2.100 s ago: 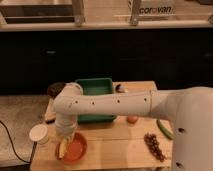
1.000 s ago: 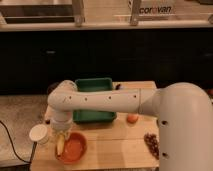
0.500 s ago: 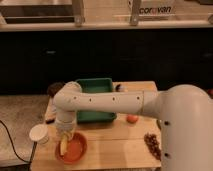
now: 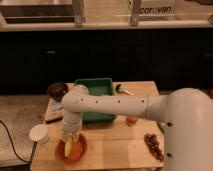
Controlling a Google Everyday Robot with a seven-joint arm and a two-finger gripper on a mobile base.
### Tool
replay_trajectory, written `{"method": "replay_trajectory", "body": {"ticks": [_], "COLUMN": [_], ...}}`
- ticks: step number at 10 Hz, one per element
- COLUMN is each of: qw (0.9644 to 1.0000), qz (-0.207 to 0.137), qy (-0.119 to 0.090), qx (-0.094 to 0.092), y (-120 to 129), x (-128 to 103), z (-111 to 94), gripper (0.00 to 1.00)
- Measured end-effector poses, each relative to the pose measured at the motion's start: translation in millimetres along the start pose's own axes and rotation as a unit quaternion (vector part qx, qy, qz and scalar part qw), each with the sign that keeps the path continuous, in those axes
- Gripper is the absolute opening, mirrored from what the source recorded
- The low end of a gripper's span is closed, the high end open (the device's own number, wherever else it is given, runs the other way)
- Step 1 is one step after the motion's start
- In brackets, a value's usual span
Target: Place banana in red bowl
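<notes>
The red bowl [image 4: 76, 152] sits at the front left of the wooden table. The pale-yellow banana [image 4: 67, 148] lies inside it, on the left half, pointing roughly front to back. My gripper [image 4: 69, 137] hangs from the white arm, pointing down, directly over the bowl, its tip at the banana's upper end. I cannot tell whether it touches the banana.
A white cup [image 4: 38, 133] stands just left of the bowl. A green tray [image 4: 95, 88] is behind the arm, and a dark brown bowl [image 4: 57, 90] at the back left. An orange-red fruit [image 4: 131, 120] and dark grapes [image 4: 152, 145] lie to the right.
The arm's elbow swung left and came back a little. The gripper stayed over the red bowl with the banana under it, ending slightly lower.
</notes>
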Motion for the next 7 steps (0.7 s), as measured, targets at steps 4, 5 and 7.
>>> {"method": "replay_trajectory", "body": {"ticks": [4,5,7], "qw": [0.9999,0.9998,0.9998], "qz": [-0.001,-0.001,-0.001], "qy": [-0.008,-0.007,-0.002], "qx": [0.011,0.016,0.018], "y": [8.0,9.8,8.9], "x": [3.4,6.5,18.0], "z": [4.4,1.5,-15.7], "gripper": [0.8,0.8,0.8]}}
